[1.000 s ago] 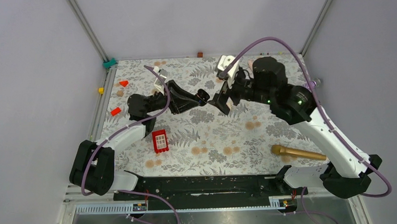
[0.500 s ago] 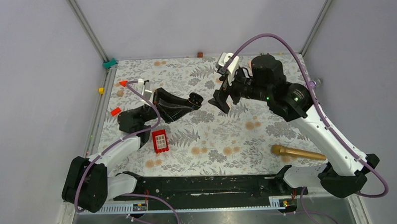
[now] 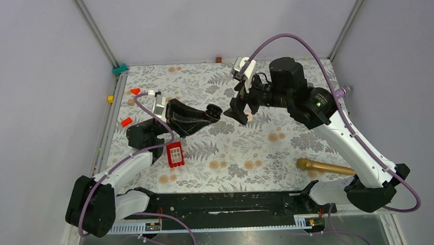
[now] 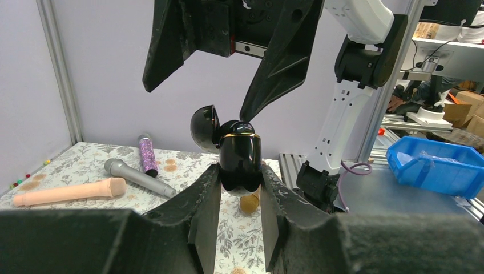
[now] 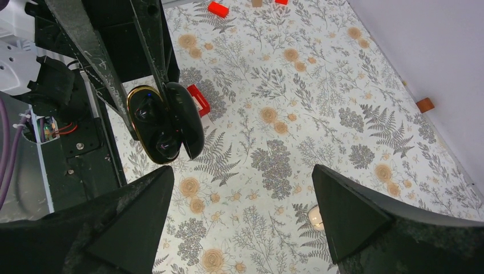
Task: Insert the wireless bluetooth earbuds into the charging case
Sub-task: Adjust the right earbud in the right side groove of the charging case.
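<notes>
Left tool (image 3: 210,113) is clamped tight on the case (image 4: 240,161), holding it up off the tabletop (image 3: 291,128) in the middle of the field, lid (image 4: 204,128) swung back on its hinge. Right tool (image 5: 242,180) hangs just beside it, fingers spread as wide as they go, and nothing between them: through the gap I see only the flowered tabletop.

Now, the earbuds. I can't find either one lying loose from any camera. Looking from the right wrist into the case's gold-rimmed mouth, there are dark glossy lumps in the wells with a blue glint on them. That may be the earbuds sitting home, but black on black, I can't tell for sure. The pale round dot on the tabletop below the right tool is the wrong colour to be one. Red block (image 3: 175,154) lies near the left arm and the gold mic (image 3: 325,166) is well off to the right, neither in play.

My read: seating is done or nearly so, and I'm at the check-and-close stage. The next move calls for a careful look at whether both sit flush. Then the right tool should come in behind the lid and tip it over while the left holds firm. The risk is pushing the case out of the clamp. It looks round and slick, so a gentle nudge along the hinge swing, not a shove.
</notes>
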`<state>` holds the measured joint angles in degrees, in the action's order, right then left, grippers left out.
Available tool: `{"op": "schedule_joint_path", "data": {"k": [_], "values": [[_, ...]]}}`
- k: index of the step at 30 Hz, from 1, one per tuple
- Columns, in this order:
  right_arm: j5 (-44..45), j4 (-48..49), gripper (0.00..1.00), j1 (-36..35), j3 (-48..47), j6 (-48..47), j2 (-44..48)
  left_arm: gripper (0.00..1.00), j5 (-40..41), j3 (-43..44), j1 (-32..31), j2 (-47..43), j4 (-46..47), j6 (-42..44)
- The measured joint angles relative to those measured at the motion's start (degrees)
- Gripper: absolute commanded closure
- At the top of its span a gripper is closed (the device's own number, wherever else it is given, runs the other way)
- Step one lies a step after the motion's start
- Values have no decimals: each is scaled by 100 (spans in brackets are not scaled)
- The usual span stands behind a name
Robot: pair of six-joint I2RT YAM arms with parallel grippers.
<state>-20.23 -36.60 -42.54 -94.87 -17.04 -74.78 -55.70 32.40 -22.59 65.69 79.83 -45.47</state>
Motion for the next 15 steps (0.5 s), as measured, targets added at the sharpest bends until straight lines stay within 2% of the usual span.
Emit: {"op": "schedule_joint_path", "data": {"k": [15], "values": [[17,4,0,2,0,-9,-164,100,-221,2,-105,4,0,0]]}}
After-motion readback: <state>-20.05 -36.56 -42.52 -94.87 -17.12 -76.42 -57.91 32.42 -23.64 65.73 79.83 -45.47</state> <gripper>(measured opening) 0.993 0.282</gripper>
